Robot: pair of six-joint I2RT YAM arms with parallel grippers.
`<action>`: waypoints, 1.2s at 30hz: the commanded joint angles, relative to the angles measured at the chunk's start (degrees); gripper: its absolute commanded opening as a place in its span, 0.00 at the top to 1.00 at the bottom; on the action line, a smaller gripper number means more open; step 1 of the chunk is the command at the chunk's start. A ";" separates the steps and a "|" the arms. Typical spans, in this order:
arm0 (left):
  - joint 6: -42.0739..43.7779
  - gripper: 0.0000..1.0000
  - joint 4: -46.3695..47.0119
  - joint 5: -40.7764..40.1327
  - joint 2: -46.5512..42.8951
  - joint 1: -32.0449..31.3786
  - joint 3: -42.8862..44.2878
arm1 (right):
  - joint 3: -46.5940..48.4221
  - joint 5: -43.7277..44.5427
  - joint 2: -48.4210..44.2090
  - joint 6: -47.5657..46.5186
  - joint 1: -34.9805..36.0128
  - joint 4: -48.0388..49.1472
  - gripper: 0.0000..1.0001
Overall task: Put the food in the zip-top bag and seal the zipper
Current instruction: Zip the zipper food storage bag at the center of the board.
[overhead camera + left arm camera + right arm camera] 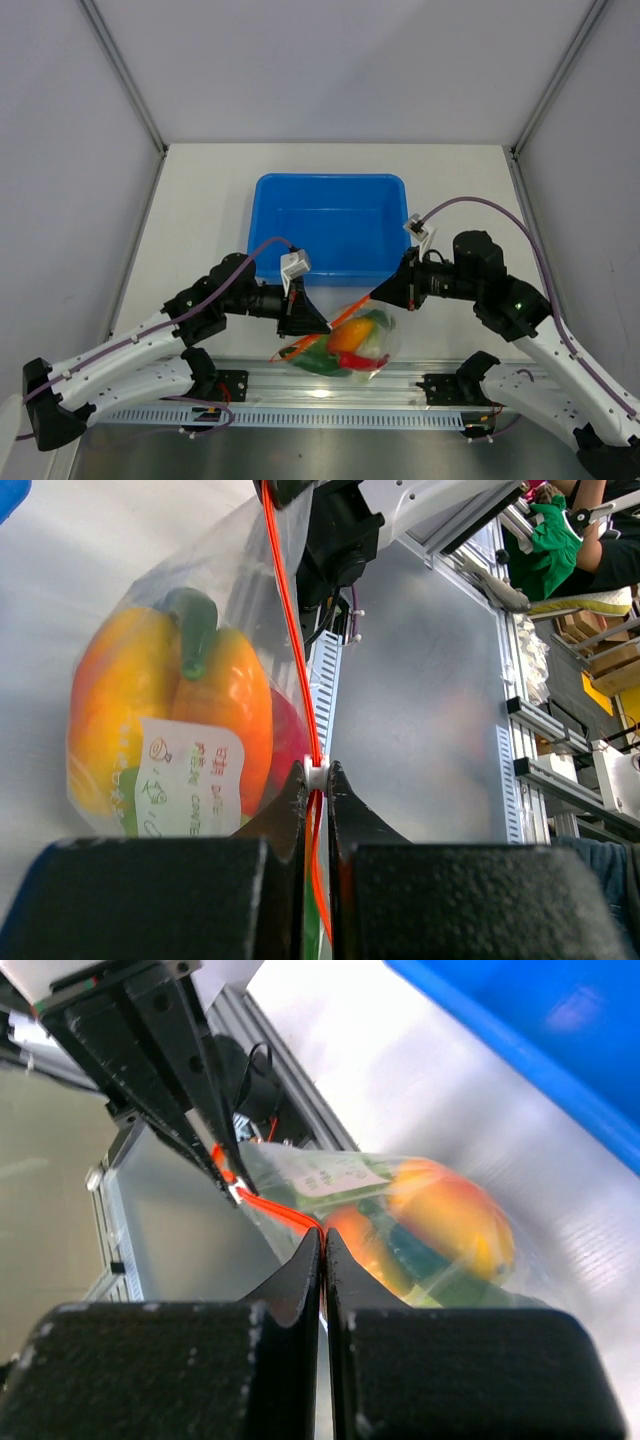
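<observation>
Tightly, left fingers [283, 818] and right fingers [298, 1282] pinch the zipper [289, 630]; food [160, 700] seemingly all bagged.

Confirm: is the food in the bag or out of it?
In: the food shows through the bag, whose zipper the left tool and right tool pinch.

The white table [200, 215] carries an open blue plastic tub [330, 225] around its middle.

Filled zip-top bag [346, 346] near blue tub [330, 225]
</observation>
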 commanded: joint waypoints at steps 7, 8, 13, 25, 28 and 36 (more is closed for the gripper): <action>1.20 0.99 -3.82 0.96 -2.82 0.06 -0.58 | 2.11 -0.51 -3.47 -1.27 -9.43 -2.02 1.00; 1.20 0.99 -3.91 0.96 -2.91 0.06 -0.75 | 2.02 -0.68 -3.65 -1.27 -9.97 -2.28 1.00; 0.93 0.99 -4.35 0.34 -3.35 0.06 -0.84 | 1.67 -0.42 -5.05 -0.83 -13.57 -3.77 1.00; 0.49 0.99 -5.66 -1.59 -4.67 0.06 -0.67 | 1.14 1.16 -6.81 0.75 -21.66 -6.32 1.00; -0.73 0.99 -6.72 -3.00 -5.72 0.06 -0.84 | 1.06 0.29 -6.64 0.75 -23.07 -6.41 1.00; -4.07 0.99 -10.58 -8.44 -8.53 0.06 -1.72 | 0.62 0.02 -5.67 0.75 -25.09 -6.15 1.00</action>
